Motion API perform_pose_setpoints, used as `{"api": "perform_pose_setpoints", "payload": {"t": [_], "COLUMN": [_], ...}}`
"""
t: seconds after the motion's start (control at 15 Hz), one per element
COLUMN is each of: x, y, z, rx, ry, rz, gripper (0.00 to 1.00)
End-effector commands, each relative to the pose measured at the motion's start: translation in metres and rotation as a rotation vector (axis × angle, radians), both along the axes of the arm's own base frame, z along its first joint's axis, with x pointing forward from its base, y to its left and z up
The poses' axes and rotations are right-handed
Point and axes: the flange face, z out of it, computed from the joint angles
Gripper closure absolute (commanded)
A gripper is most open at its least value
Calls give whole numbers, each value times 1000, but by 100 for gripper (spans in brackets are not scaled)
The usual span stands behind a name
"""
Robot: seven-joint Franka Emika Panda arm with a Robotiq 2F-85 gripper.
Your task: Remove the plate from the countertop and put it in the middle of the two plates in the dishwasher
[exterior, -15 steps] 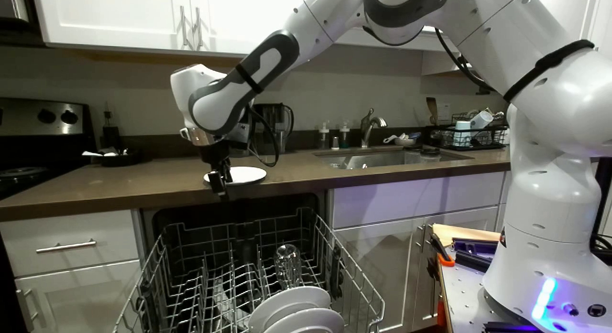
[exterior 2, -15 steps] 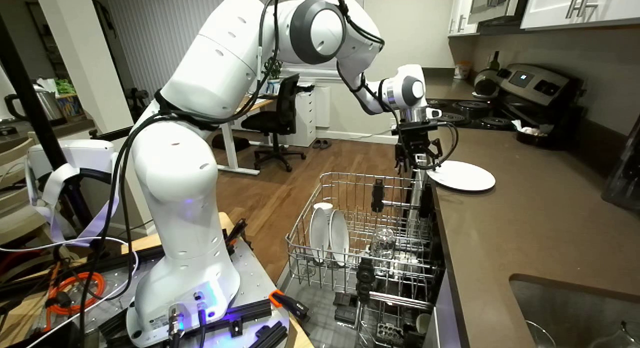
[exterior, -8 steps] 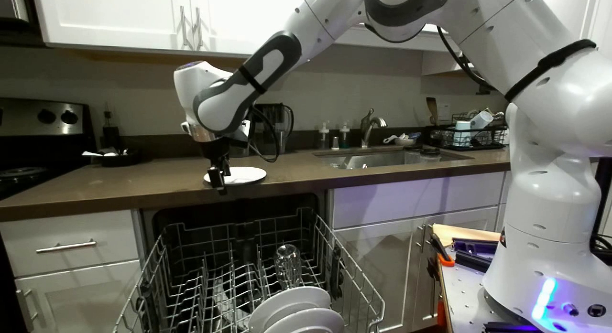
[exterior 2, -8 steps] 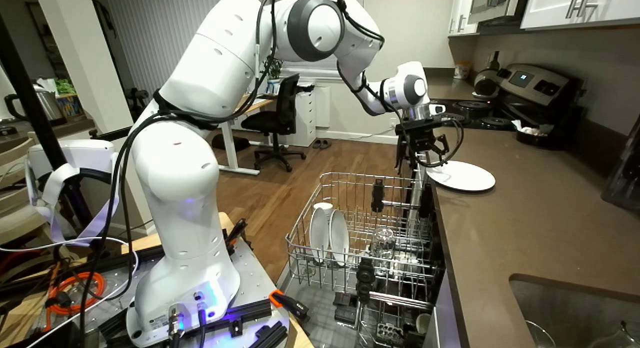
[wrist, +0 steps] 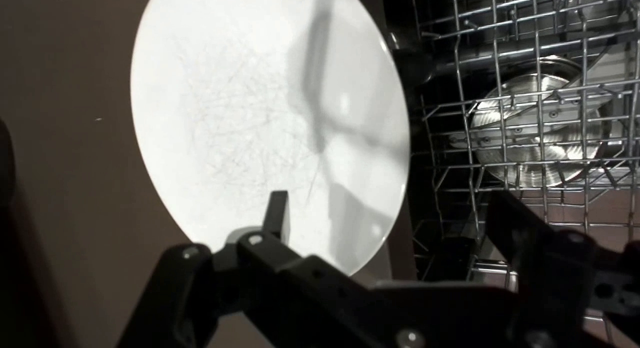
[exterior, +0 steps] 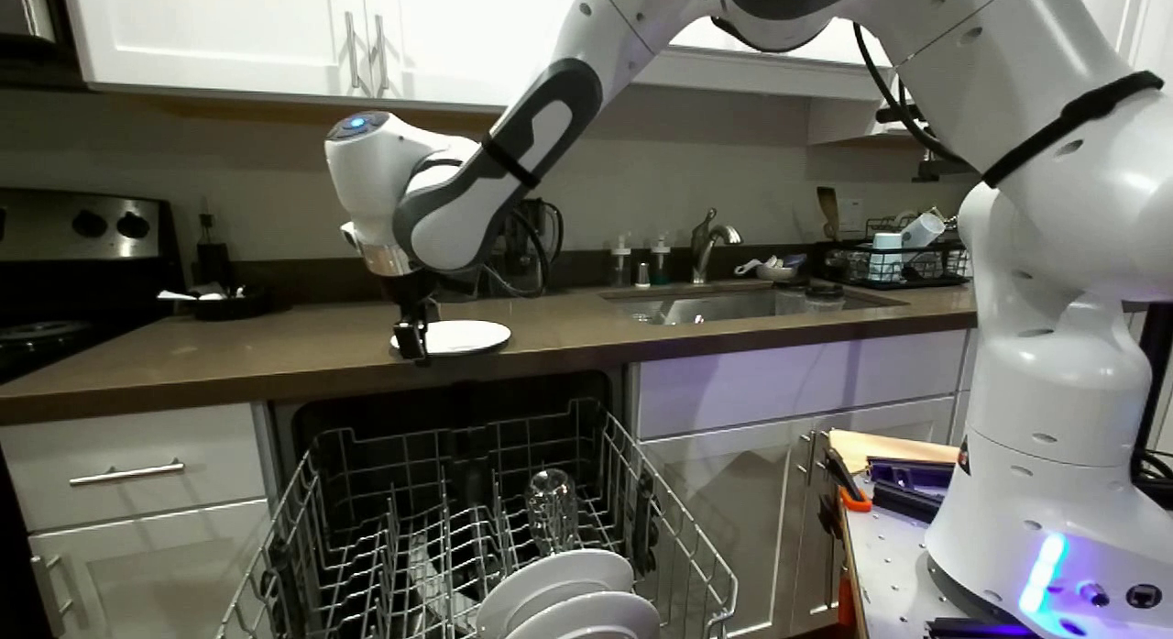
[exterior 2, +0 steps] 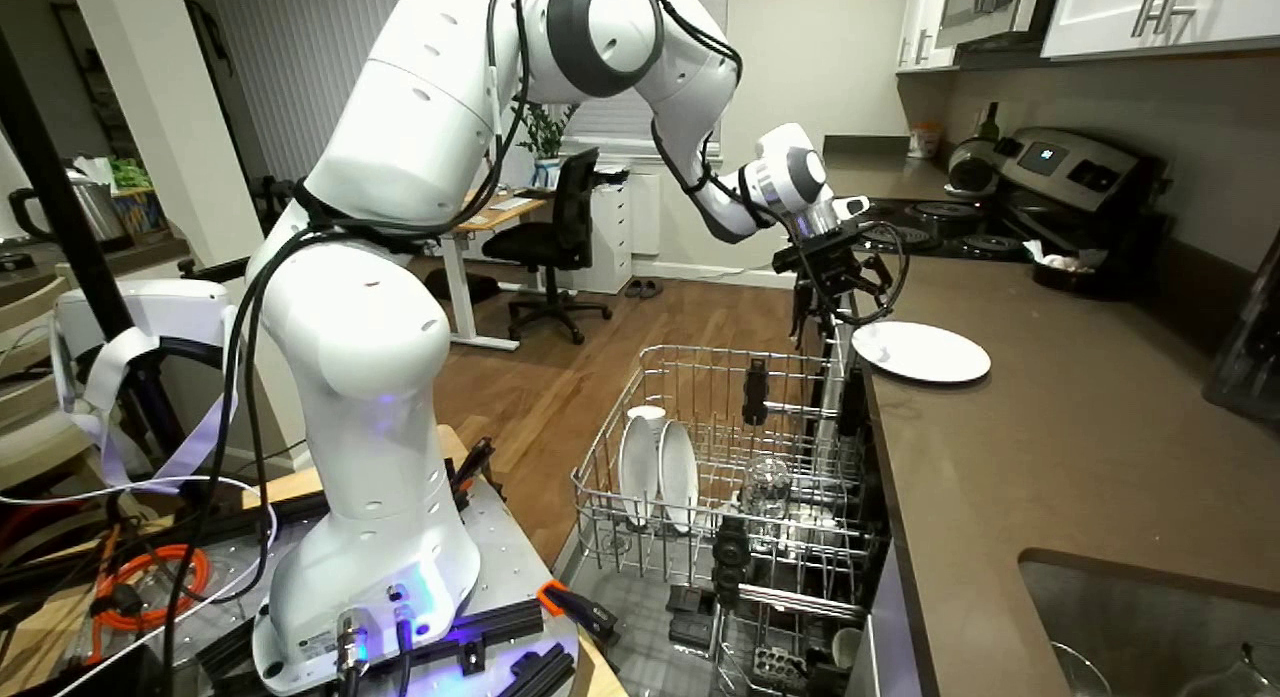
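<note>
Tilted since the earlier frame, the wrist (exterior 2: 802, 175) is presumably angled for a rim grasp on the plate (wrist: 265, 118), seen upper centre in the wrist view, laid flat by the edge of the counter (exterior 2: 1050, 407); nothing is gripped by the widely spread fingers (wrist: 275, 213)

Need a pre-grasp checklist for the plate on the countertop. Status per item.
1. Plate lying flat on countertop: ok, near the front edge.
2. Dishwasher rack pulled out: ok, in both exterior views.
3. Slot between the two plates: cannot tell. They stand upright with a gap showing; whether a third fits is unclear.
4. Jaws open: ok, wide apart in the wrist view.
5. Jaws lined up either side of the rim: looks ok in the wrist view, one over the plate, one past the countertop edge.
6. Jaws at rim height: cannot tell; depth and contact are unclear.
</note>
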Motion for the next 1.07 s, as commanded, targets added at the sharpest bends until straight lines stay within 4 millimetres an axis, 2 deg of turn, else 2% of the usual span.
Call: {"api": "perform_pose_setpoints", "payload": {"t": [0.0, 0.2, 0.27, 0.53, 0.67, 0.73, 0.93, 1.0], "x": [-16, -18, -18, -18, -18, -17, -16, -16], "y": [3, -2, -5, -14, -16, -17, -16, -15], "z": [-1, -12, -15, -23, -24, -25, -26, -25], "rx": [-55, -90, -99, -99, -104, -108, -127, -134], "ry": [-53, -68, -63, -53, -54, -59, -76, -81], "rz": [-33, -51, -57, -65, -67, -65, -48, -41], "gripper": [0, 0, 10, 0, 1, 20, 38, 32]}}
